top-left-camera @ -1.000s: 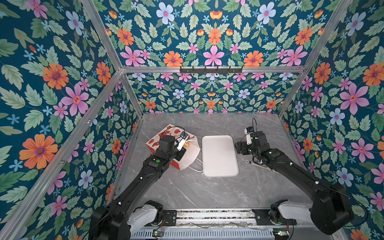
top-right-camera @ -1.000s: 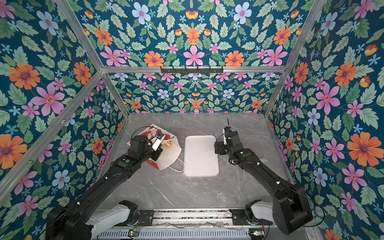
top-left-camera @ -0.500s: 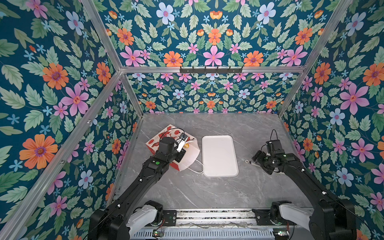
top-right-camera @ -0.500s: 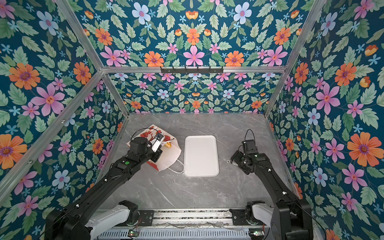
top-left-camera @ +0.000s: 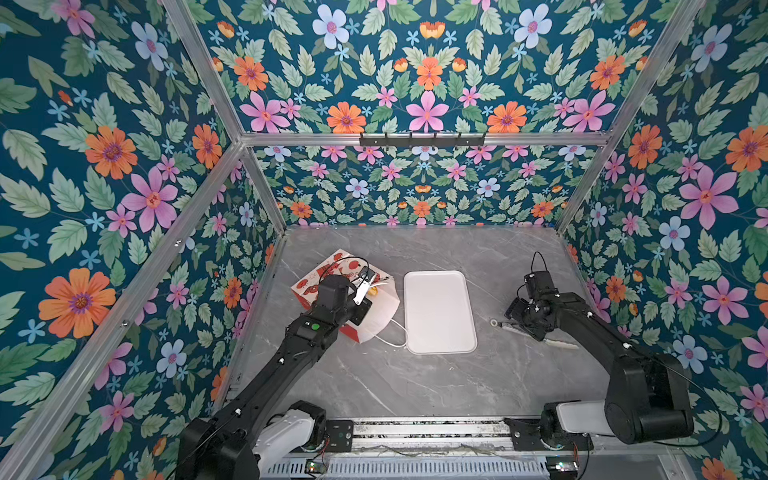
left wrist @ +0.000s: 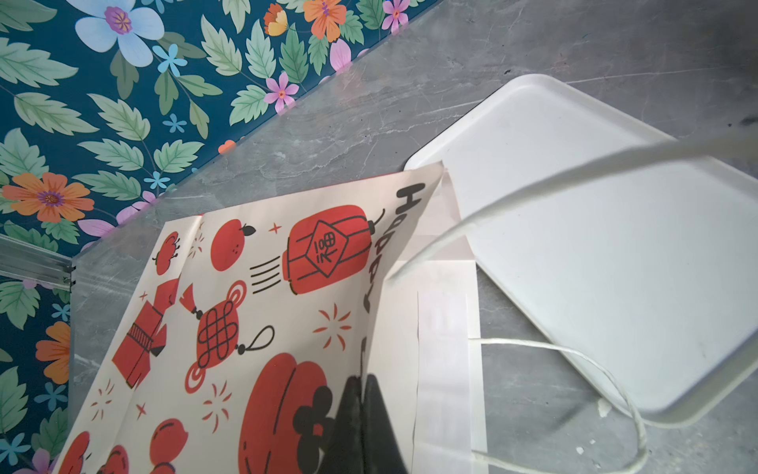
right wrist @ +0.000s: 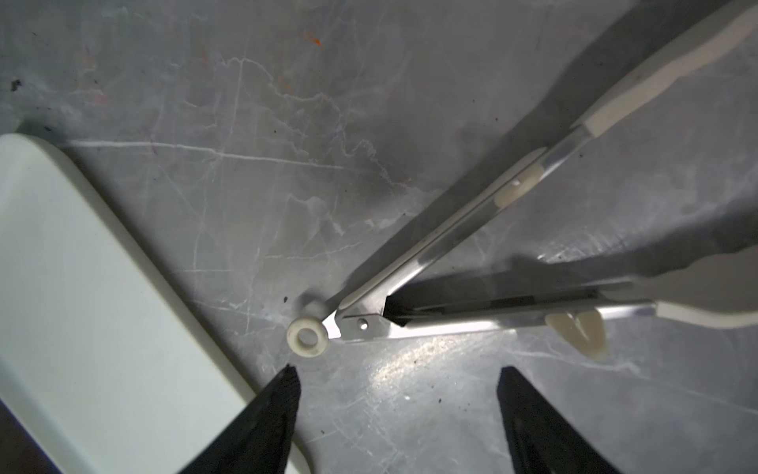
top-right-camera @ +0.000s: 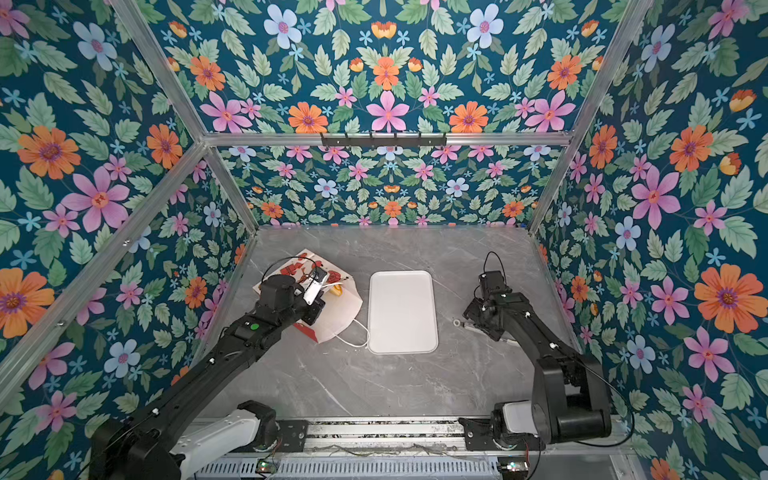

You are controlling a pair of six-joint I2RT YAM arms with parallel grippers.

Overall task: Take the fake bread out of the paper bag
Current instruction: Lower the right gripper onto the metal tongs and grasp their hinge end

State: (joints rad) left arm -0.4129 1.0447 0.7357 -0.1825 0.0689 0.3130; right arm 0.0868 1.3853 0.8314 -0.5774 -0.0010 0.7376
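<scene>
The paper bag [top-left-camera: 309, 284] [top-right-camera: 328, 276] [left wrist: 266, 312] lies on its side at the left of the table, its white-lined mouth facing the tray. My left gripper [top-left-camera: 360, 309] [left wrist: 365, 396] is shut on the bag's upper mouth edge, paper pinched between the jaws. Just a small yellow bit of fake bread [top-left-camera: 372, 291] [top-right-camera: 337, 289] shows inside the mouth; the rest is hidden. My right gripper [top-left-camera: 517, 311] [right wrist: 396, 369] hangs open low over the table on the right, nothing between its fingers, just short of the hinge ring of metal tongs [top-left-camera: 524, 328] [right wrist: 451, 262].
A white rectangular tray [top-left-camera: 439, 311] [top-right-camera: 402, 311] [left wrist: 594, 246] [right wrist: 82, 287] lies mid-table between the arms. The bag's white cord handle [top-left-camera: 395, 338] [left wrist: 615, 377] trails to the tray's near left corner. The tongs lie spread, with white tips [top-left-camera: 559, 343].
My right arm swung from the tray's far right edge back to the right and down over the tongs, its jaws narrowing a little. The left gripper and bag stayed put.
</scene>
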